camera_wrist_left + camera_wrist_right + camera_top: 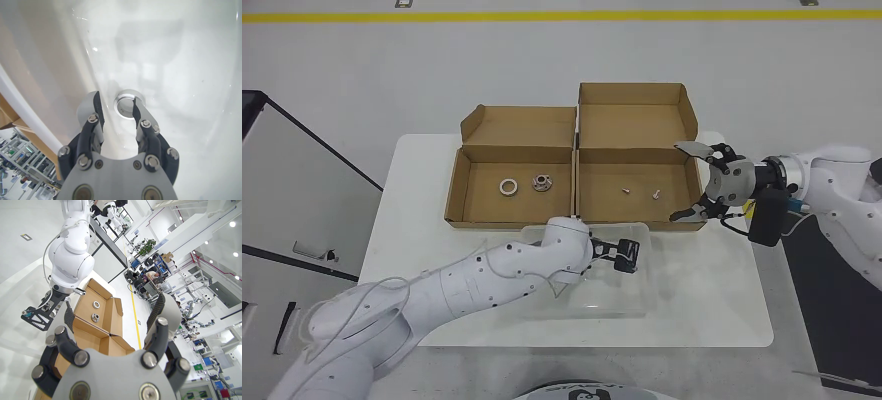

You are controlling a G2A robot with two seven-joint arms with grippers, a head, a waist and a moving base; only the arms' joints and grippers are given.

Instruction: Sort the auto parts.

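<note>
In clear tub (170, 56), left gripper (115, 96) fingers half open, one tip inside silver ring (124, 109), maybe touching. By cardboard box (602, 190), right gripper (679, 182) fingers wide.

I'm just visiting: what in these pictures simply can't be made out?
- Top view: the left gripper covers the metal ring in the clear bin.
- Top view: two small parts in the right box are too small to identify.
- Right wrist view: the right gripper blocks that box's floor.

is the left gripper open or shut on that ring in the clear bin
Open: the left gripper has its fingers apart, one outside the metal ring, the other over its bore, not clamped.
</note>
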